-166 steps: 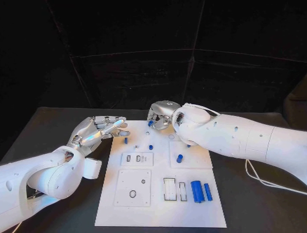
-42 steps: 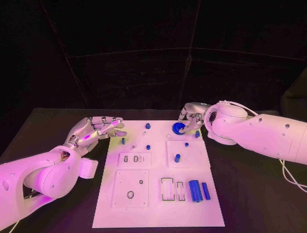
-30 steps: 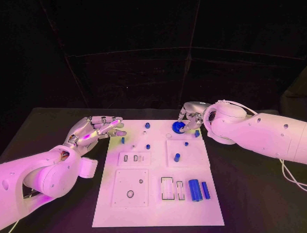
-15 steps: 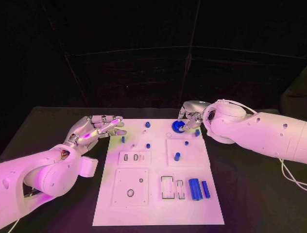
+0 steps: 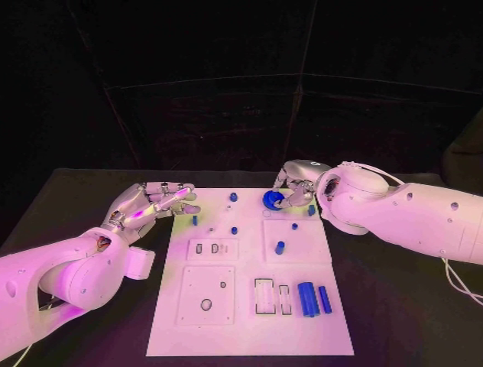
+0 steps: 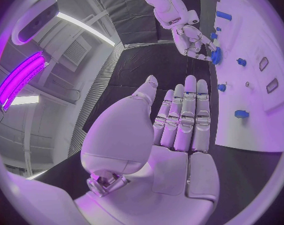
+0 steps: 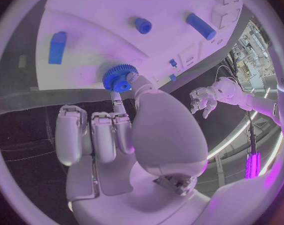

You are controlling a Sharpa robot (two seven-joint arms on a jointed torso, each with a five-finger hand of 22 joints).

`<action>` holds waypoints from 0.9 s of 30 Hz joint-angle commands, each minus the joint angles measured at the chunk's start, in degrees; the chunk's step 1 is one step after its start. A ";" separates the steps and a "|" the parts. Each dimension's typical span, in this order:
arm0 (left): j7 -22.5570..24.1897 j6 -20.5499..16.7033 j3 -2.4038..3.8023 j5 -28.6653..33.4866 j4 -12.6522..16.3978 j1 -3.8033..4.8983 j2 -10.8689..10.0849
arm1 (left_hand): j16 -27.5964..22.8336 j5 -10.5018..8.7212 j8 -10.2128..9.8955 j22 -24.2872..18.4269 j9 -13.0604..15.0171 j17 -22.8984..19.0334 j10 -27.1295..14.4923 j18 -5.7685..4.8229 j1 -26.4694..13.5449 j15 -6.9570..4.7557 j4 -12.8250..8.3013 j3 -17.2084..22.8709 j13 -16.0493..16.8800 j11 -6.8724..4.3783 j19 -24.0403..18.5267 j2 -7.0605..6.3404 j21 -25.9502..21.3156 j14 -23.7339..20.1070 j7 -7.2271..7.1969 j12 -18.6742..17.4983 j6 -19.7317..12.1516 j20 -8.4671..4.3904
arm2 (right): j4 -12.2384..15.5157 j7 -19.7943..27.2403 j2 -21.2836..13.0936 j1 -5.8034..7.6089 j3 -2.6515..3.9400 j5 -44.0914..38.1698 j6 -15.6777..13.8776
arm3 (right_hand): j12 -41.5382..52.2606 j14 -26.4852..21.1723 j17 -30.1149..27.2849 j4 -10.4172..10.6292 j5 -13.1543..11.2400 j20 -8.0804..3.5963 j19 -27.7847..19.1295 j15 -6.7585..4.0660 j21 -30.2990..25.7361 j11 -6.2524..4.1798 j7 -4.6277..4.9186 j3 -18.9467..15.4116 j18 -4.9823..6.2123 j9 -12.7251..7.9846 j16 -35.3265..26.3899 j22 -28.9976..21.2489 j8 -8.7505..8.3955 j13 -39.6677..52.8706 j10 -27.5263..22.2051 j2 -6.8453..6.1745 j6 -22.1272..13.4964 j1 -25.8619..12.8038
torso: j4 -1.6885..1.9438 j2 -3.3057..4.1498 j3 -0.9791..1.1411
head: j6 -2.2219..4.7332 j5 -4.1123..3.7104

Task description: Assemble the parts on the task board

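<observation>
One blue gear [image 5: 273, 199] is being pinched at its toothed rim by the fingertips of the right hand [image 5: 293, 183], which is carrying it just above the far end of the white board [image 5: 251, 329]; the right wrist view is showing the gear [image 7: 119, 78] hanging over the board surface near a small blue peg [image 7: 142, 25], with no clear contact between gear and board. The left hand [image 5: 148, 202] is hovering beside the board's far left corner with its fingers apart and nothing in them, as the left wrist view confirms [image 6: 179, 122]. Several blue pieces are lying along the near right part of the board, among them a long blue cylinder [image 5: 308, 299] beside an empty rectangular slot [image 5: 264, 296]. The step in hand appears to be seating the gear. The next move is likely calling for centring the gear's bore over its post, lowering it straight down, and letting go only once it is sitting flat.
</observation>
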 commanded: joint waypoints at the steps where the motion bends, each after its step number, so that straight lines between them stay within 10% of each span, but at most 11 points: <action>1: 0.27 1.05 0.04 -0.26 0.12 0.07 -0.04 | -0.38 0.07 -0.18 -0.05 -0.03 0.05 0.00 0.38 -0.03 0.11 -0.34 0.05 -0.05 0.31 0.08 0.71 -0.20 -0.02 0.19 -0.14 0.27 0.23 | 1.90 -0.33 -0.11 0.17 0.05 -1.57 -5.19 | 0.09 4.77 9.57 0.00 0.23 -0.05 0.38 -0.14 0.37 -0.39 -0.30 0.33 -0.77 0.05 0.17 1.03 -0.31 13.06 4.96 0.10 0.63 -0.62 | 0.02 -0.01 -0.02 | 0.12 0.10; 11: 0.30 1.08 0.04 -0.26 -0.05 0.08 -0.13 | -0.46 0.06 -0.27 -0.08 -0.05 0.08 -0.06 0.37 -0.03 0.13 -0.41 0.06 -0.07 0.35 0.09 0.72 -0.26 -0.02 0.23 -0.25 0.22 0.24 | 4.24 -0.77 3.38 0.17 0.03 -6.88 -7.90 | 0.20 4.77 9.53 0.05 1.08 0.00 0.88 -0.10 0.80 -0.38 -0.31 1.00 -0.98 0.09 0.15 2.13 -0.58 13.20 5.04 -0.03 0.80 -1.19 | 0.04 0.06 -0.02 | 0.16 0.61; 27: 0.45 0.97 0.05 -0.27 -0.43 0.09 0.01 | -0.53 0.06 -0.34 -0.10 -0.05 0.11 -0.09 0.37 0.00 0.14 -0.49 0.12 -0.08 0.37 0.11 0.78 -0.31 -0.01 0.25 -0.34 0.20 0.24 | -0.98 -2.39 11.97 -1.38 -0.19 -9.03 -5.04 | 0.03 4.69 9.18 0.06 1.28 0.01 0.90 -0.11 0.81 -0.42 -0.34 1.57 -0.98 0.11 0.03 2.15 -0.72 13.02 4.93 0.13 0.95 -1.44 | 0.01 0.13 0.08 | -0.28 1.31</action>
